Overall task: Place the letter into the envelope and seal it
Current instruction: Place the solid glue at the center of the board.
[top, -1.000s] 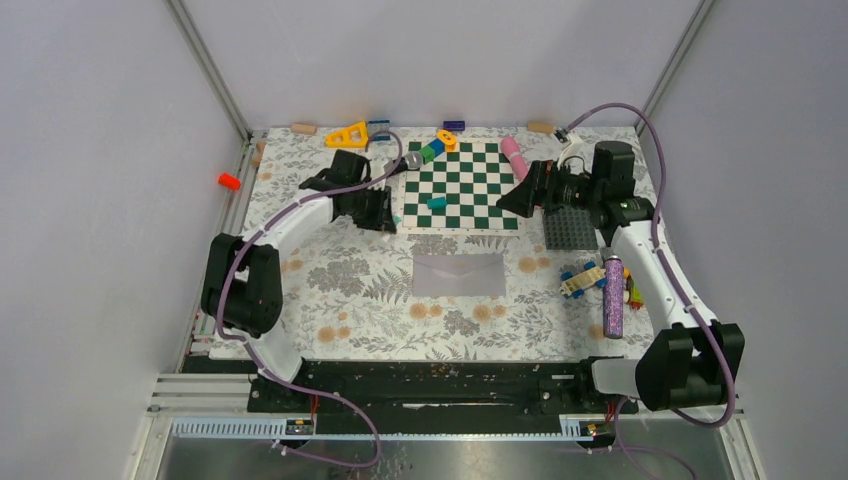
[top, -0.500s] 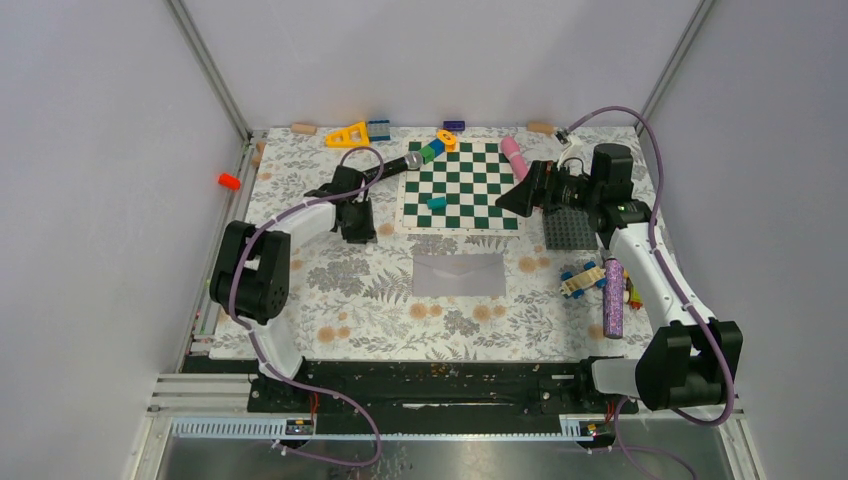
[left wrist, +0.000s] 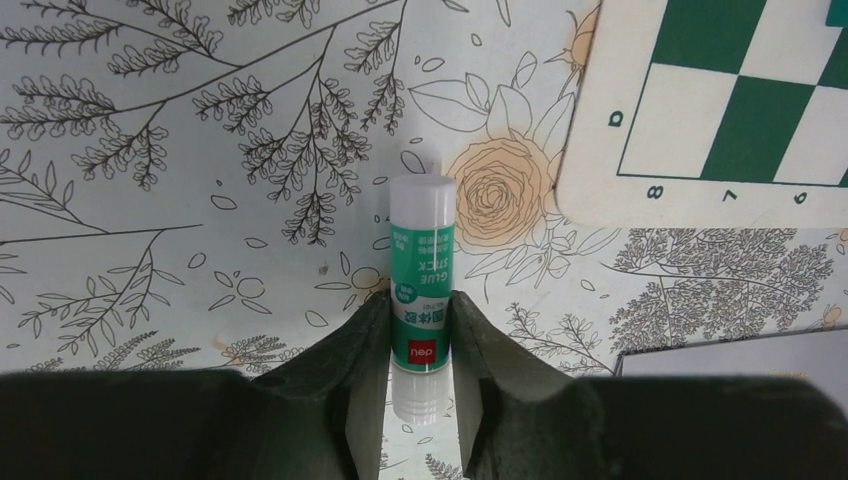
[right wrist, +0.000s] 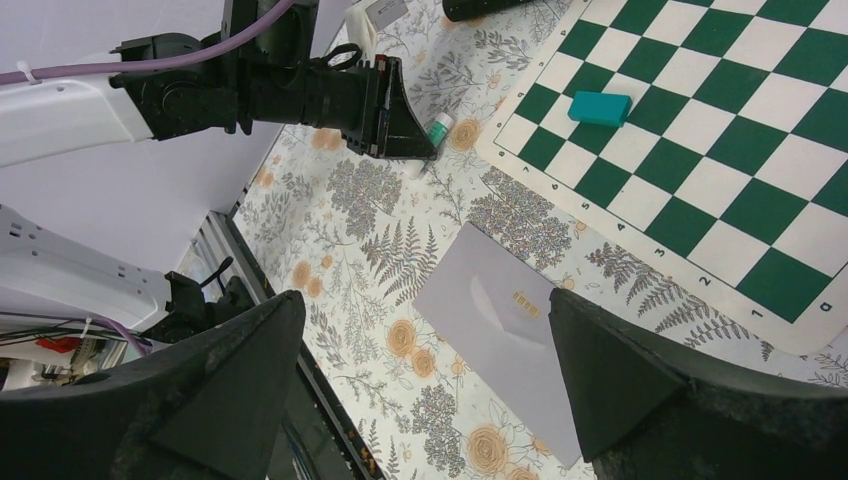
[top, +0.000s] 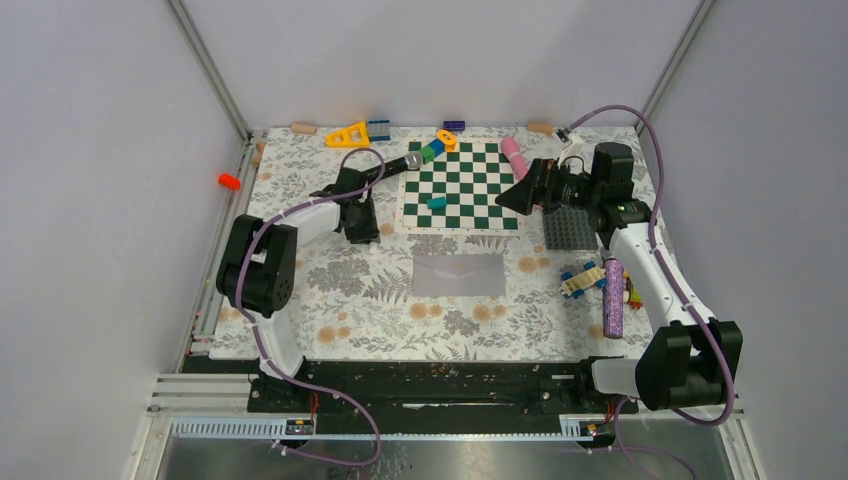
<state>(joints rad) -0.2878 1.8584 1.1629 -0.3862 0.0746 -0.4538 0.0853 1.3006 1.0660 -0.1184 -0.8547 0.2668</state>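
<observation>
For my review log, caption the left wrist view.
Left gripper shut on a glue stick beside the chessboard corner.

The floral-patterned worktop (top: pixel 340 300) carries one light grey flat paper envelope (top: pixel 459 274), one green-and-white chequered board (top: pixel 470 190), one white glue stick with a green label (left wrist: pixel 423 262), one dark grey studded plate (top: pixel 570 228), one purple glittery tube (top: pixel 613 298), one pink cylinder (top: pixel 514 157) and one small teal block (top: pixel 436 202). Along the far edge lie two tan wooden blocks (top: pixel 303 128), two blue studded bricks (top: pixel 379 128) and one yellow triangular frame (top: pixel 348 134). One red-orange peg (top: pixel 229 181) sits off the left side
</observation>
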